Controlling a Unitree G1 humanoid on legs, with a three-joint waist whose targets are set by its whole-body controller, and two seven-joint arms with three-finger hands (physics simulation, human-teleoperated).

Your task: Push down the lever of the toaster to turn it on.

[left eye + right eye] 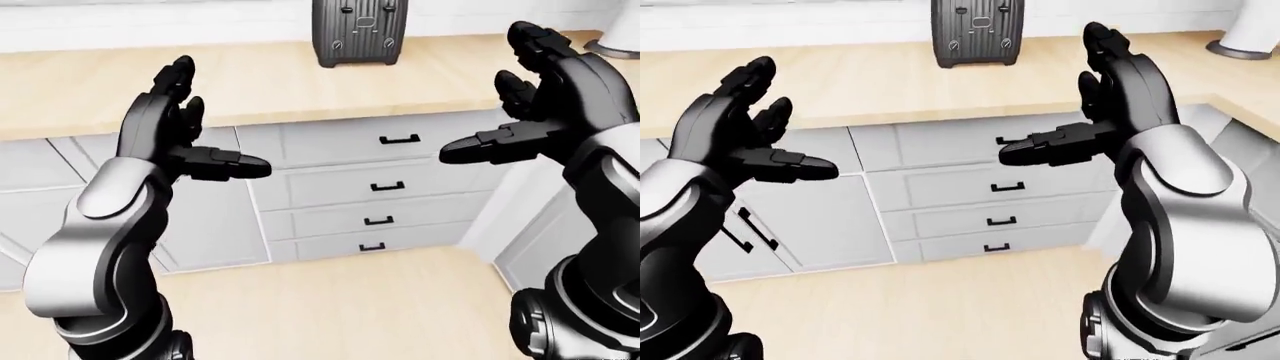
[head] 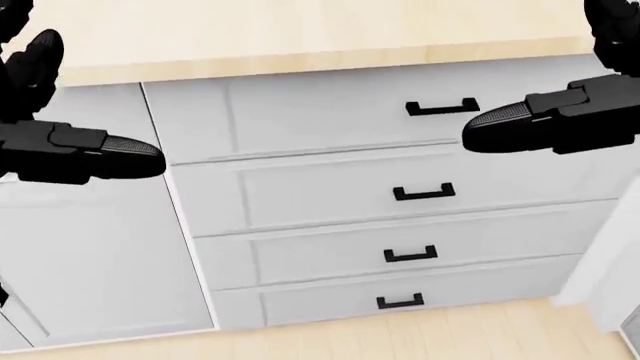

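Nearest the cameras, both arms are raised ahead of the torso. The left hand [image 1: 185, 127] has its fingers spread wide and holds nothing; its thumb juts toward the view's centre. The right hand [image 1: 1110, 90] is likewise spread wide and empty, thumb pointing inward. Neither hand touches anything.

Beyond the hands, in the head view, stands a bank of 4 drawers [image 2: 420, 195] with black handles, with a plain cabinet door [image 1: 210, 225] to their left. Above them runs the wooden countertop [image 1: 250, 82].

Farthest off, the toaster [image 1: 358, 30] stands on the countertop near the top of the left-eye view, just left of the right hand and well apart from both hands. The face shown carries screws and slots; no lever can be made out on it, so the lever's side cannot be told from here.

Assessment: the step in hand is the approach. The robot needs to close on the counter and face the toaster squarely, then locate the lever before reaching. The right hand looks the better placed. It should arrive above the lever with 1 finger or the thumb leading, then press straight down, keeping the push vertical so the toaster does not slide or tip.
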